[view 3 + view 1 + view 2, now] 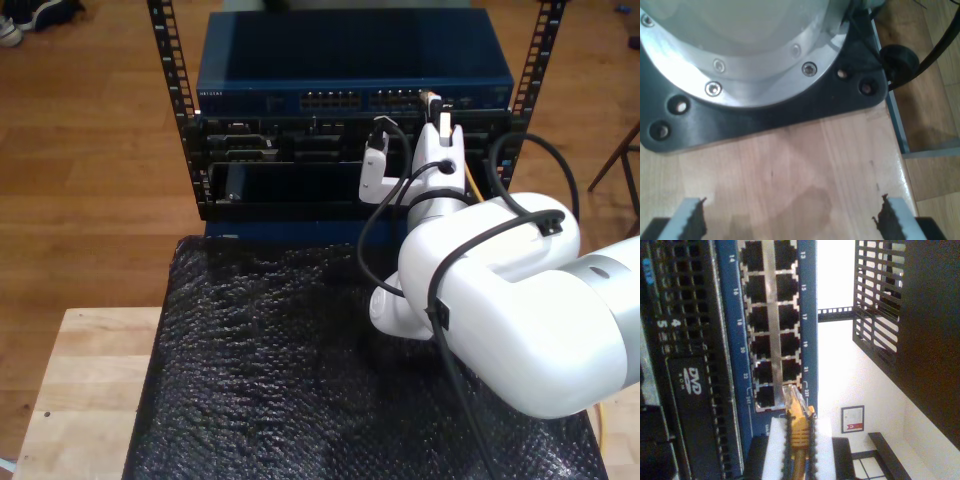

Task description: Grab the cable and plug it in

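The yellow-orange cable (799, 432) is pinched between the pads of my second gripper (799, 426), which is shut on it just behind the clear plug (791, 395). The plug's tip sits at the mouth of a port in the last column of the blue switch (806, 315), by the numbers 23 and 24; how deep it sits I cannot tell. In the exterior view my second gripper (438, 108) is up against the switch (350, 70), towards that view's right, and the cable (469, 180) trails down behind the arm. My first gripper (792, 222) is open over bare wood.
A black rack (180, 110) holds the switch and a black unit with a DVD drive (690, 385) beside the ports. A black padded mat (260, 370) lies in front of the rack. An arm's metal base (740, 65) on a black plate stands before my first gripper, near the table edge (905, 165).
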